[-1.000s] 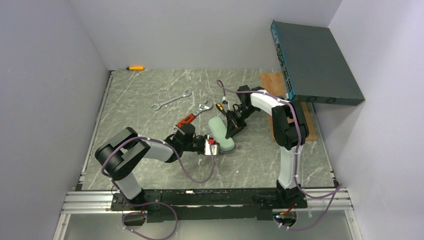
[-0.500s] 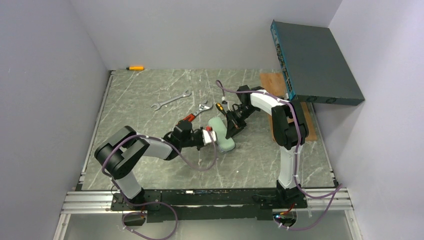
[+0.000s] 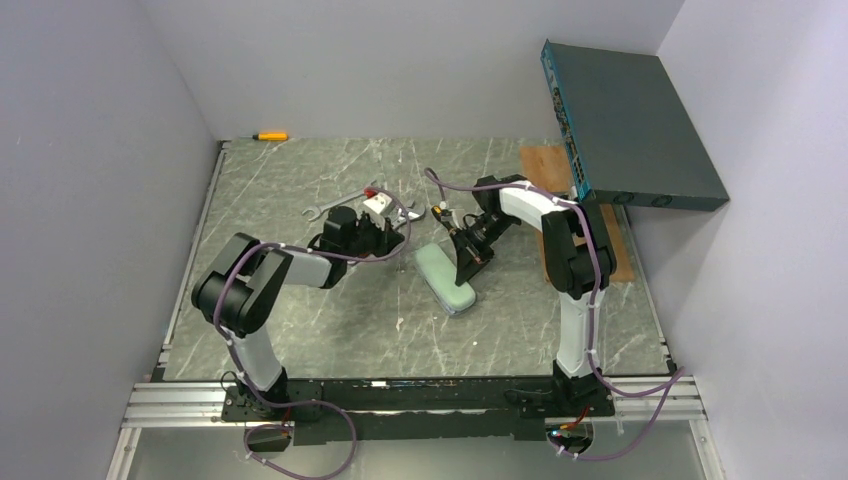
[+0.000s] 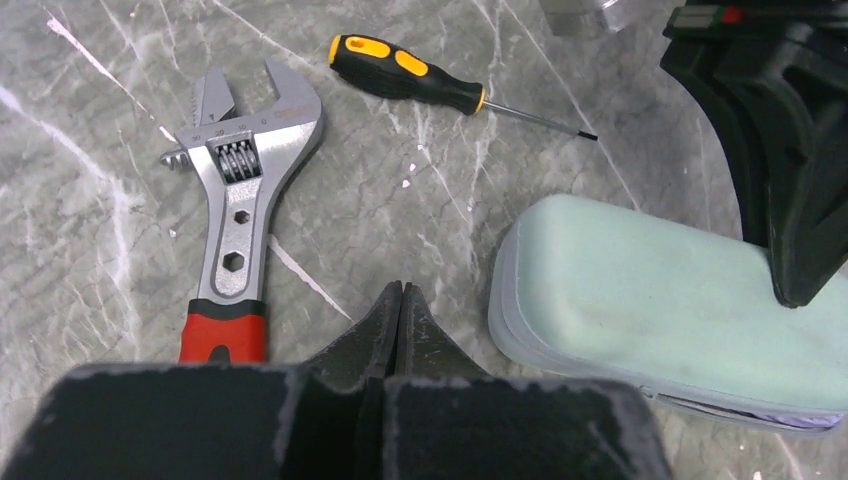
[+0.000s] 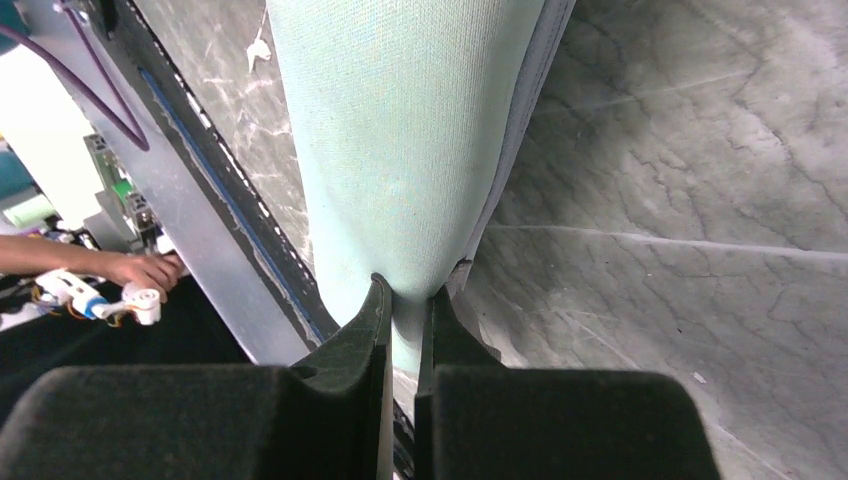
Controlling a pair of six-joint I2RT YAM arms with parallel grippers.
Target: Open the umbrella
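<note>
Change: left gripper (image 4: 400, 290) is being pulled off the case (image 4: 660, 290), fingers pressed together on nothing, and is now being held near the wrench (image 4: 240, 180). The case is being pinched at its edge by right gripper (image 5: 402, 290) and has been swung, its long axis running far-left to near-right. Umbrella is not being seen. It is likely still inside the case, whose zip is partly undone.

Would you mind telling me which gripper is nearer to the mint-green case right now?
The right. The right gripper is clamped on an edge of the mint-green case. The left gripper is shut and apart from the case, between it and the adjustable wrench.
</note>
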